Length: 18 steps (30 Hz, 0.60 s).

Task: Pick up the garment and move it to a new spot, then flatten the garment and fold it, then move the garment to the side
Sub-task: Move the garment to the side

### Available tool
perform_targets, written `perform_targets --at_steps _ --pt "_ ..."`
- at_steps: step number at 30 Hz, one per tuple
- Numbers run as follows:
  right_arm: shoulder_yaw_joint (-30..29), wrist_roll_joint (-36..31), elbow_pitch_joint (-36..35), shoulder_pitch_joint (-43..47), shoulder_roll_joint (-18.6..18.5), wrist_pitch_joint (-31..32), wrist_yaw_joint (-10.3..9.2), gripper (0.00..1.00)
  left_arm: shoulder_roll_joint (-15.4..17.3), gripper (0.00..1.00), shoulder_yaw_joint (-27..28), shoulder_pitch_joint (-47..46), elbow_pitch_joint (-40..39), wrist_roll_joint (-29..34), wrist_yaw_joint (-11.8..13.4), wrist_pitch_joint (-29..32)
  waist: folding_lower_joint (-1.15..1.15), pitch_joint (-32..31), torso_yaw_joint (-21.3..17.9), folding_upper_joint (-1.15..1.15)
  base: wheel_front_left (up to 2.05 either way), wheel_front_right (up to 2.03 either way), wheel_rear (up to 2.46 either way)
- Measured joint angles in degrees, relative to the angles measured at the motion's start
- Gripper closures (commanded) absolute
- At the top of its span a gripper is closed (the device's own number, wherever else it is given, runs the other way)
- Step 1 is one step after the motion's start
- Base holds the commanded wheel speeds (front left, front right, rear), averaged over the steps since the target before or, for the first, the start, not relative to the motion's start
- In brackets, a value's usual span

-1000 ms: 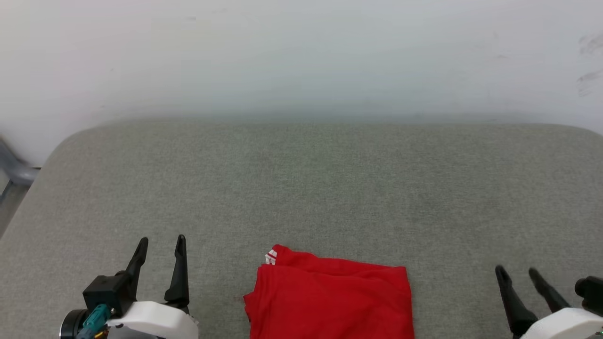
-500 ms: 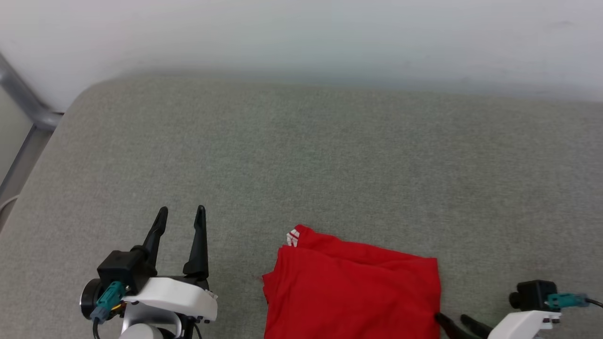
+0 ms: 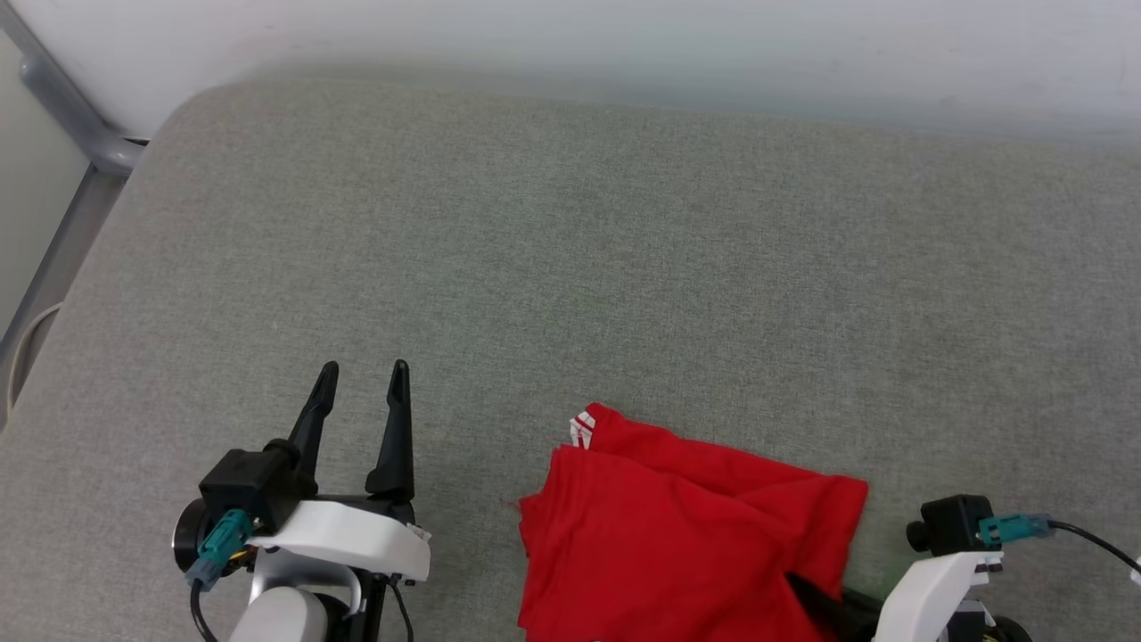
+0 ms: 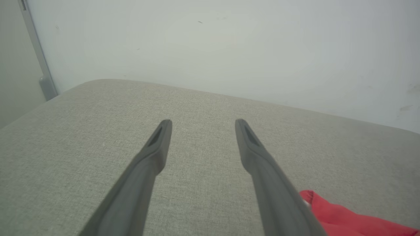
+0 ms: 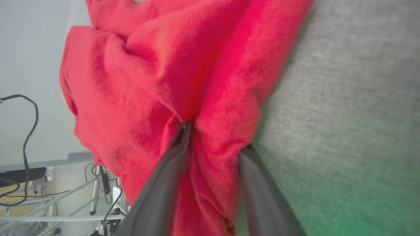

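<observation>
The garment (image 3: 677, 535), a bright red shirt folded into a rough rectangle, lies at the near middle of the grey cushion (image 3: 624, 267), with a small red-and-white striped trim at its far left corner. My right gripper (image 3: 807, 593) has reached in from the right. In the right wrist view the gripper (image 5: 215, 137) has one dark finger on top of the garment (image 5: 157, 65) and one at its edge, still apart, with bunched red cloth between them. My left gripper (image 3: 365, 367) stands open and empty to the left of the shirt. The left wrist view shows this gripper (image 4: 201, 123) over bare cushion, with the garment (image 4: 344, 219) at lower right.
A white wall (image 3: 624, 36) runs along the back of the cushion. A grey metal frame (image 3: 62, 116) stands beyond the rounded far left corner. Cables and metal stands (image 5: 32, 183) show past the near edge in the right wrist view.
The camera has tilted down. My right gripper swung in from the right onto the garment's right edge, and its fingers have started to narrow on the cloth, rumpling it. The left gripper stays open.
</observation>
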Motion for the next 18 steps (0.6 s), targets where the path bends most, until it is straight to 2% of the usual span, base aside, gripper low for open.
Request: perform_targets --at_steps 6,11,18 --pt "1.54 0.44 1.37 -1.25 -0.8 -0.38 -0.02 1.0 -1.0 0.0 1.4 -0.07 1.05 1.31 -1.3 0.0 0.0 -0.63 0.09 0.0 0.0 0.0 0.0" --pt "2.57 -0.94 -0.35 -1.79 -1.86 -1.11 -0.03 1.0 -1.32 0.0 2.52 0.23 1.41 2.22 -1.91 0.0 0.0 -2.23 -0.53 0.0 0.0 0.0 0.0" --pt "3.1 -4.71 -6.42 -2.91 -5.64 0.51 -0.07 1.0 -1.19 0.0 3.71 2.13 -0.8 3.89 -2.22 -0.01 0.0 -3.9 -4.51 0.0 0.0 0.0 0.0"
